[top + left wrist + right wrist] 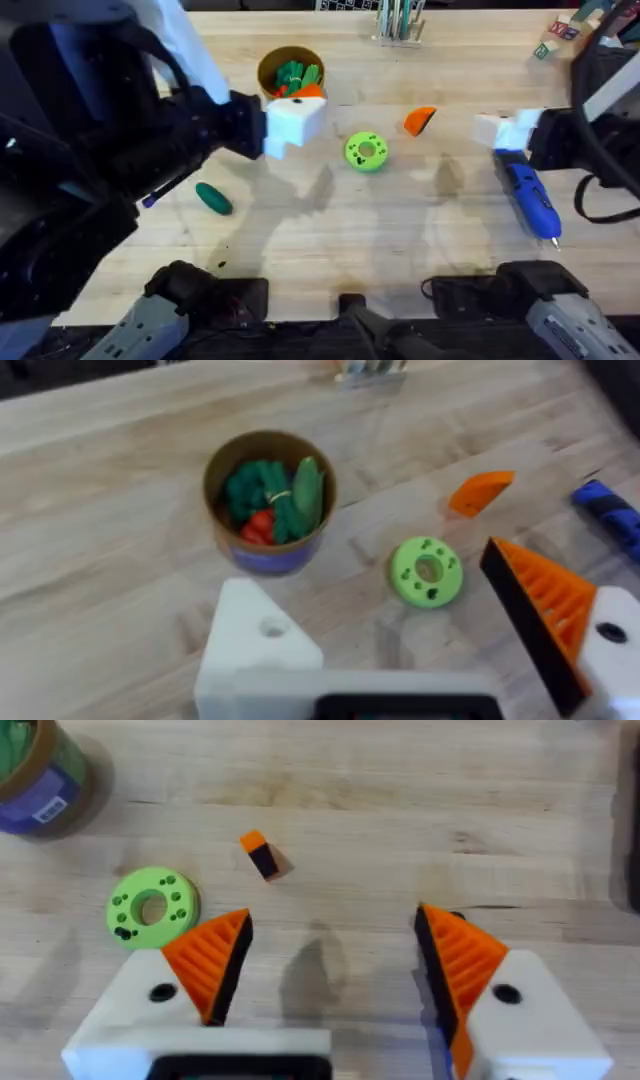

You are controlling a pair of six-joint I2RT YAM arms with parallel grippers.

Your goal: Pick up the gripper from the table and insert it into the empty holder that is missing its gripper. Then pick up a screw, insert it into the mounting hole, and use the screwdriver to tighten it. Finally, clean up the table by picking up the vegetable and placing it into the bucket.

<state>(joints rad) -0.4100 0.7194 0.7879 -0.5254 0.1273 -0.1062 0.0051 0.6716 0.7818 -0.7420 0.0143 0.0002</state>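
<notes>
The orange wedge gripper (420, 120) (480, 491) (262, 855) lies on the table right of the green disc (365, 150). My left gripper (293, 118) (370, 575) hovers open beside the bucket (266, 66) (216, 468). One of its fingers is the plain white holder (255, 650); the other carries an orange pad. My right gripper (505, 130) (335, 925) stands open, both pads orange, a short way from the wedge. The blue screwdriver (532, 200) (610, 515) lies near the right arm. The teal vegetable (213, 198) rests at front left. I cannot make out a screw.
The bucket holds green and red toy vegetables. The green disc (427, 572) (152, 907) sits between bucket and wedge. A pen stand (400, 22) and coloured blocks (560, 30) stand along the far edge. The left arm looms large over the table's left side.
</notes>
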